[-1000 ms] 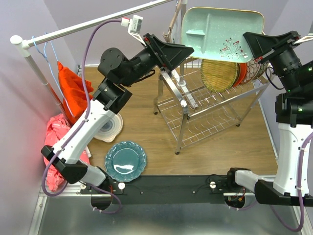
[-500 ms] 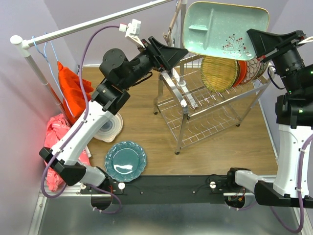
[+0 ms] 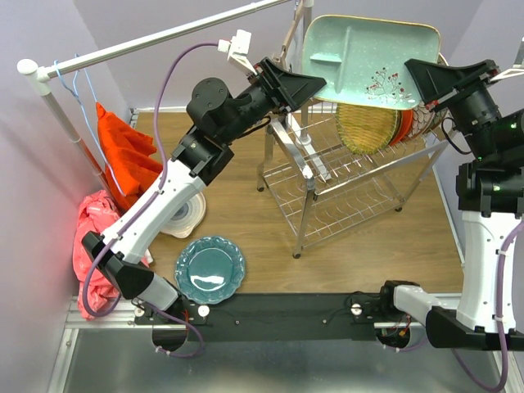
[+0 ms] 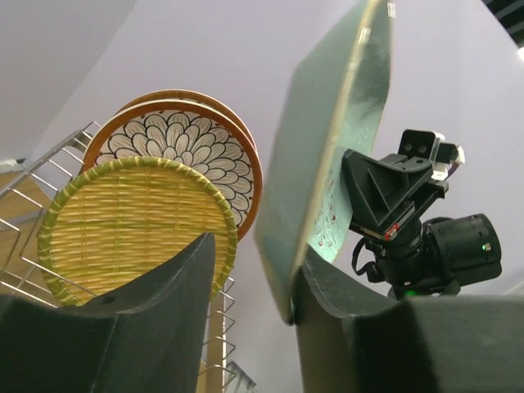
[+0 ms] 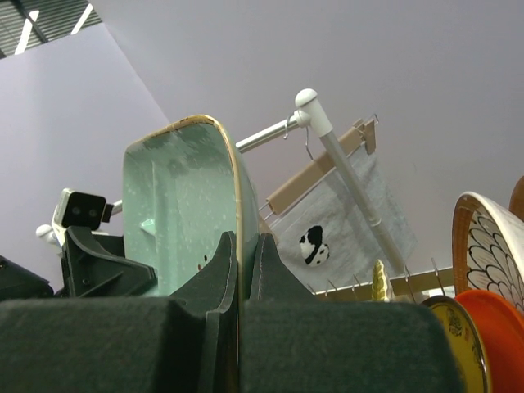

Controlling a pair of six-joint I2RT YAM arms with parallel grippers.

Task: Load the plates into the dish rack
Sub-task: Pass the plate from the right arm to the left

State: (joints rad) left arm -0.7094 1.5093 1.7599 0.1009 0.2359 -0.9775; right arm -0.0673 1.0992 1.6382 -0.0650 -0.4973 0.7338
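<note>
The right fingers (image 5: pixel 219 270) clench the right edge of the pale green divided plate (image 3: pixel 368 57), held high above the dish rack (image 3: pixel 344 176). The left fingers (image 4: pixel 176 278) straddle its left edge, released, one clear of it. This looks like a handover from right to left; next the left should pinch, then the right let go.

The dish rack (image 3: pixel 309 205) stands in the middle. A row of plates (image 3: pixel 368 127) stands in its top shelf, at the 1 o'clock corner. The tray (image 3: pixel 372 57) hangs over them at 12 o'clock. A lone plate (image 3: pixel 210 269) lies flat at 8 o'clock from the rack. The rail (image 3: pixel 139 45) runs at 10 o'clock.
</note>
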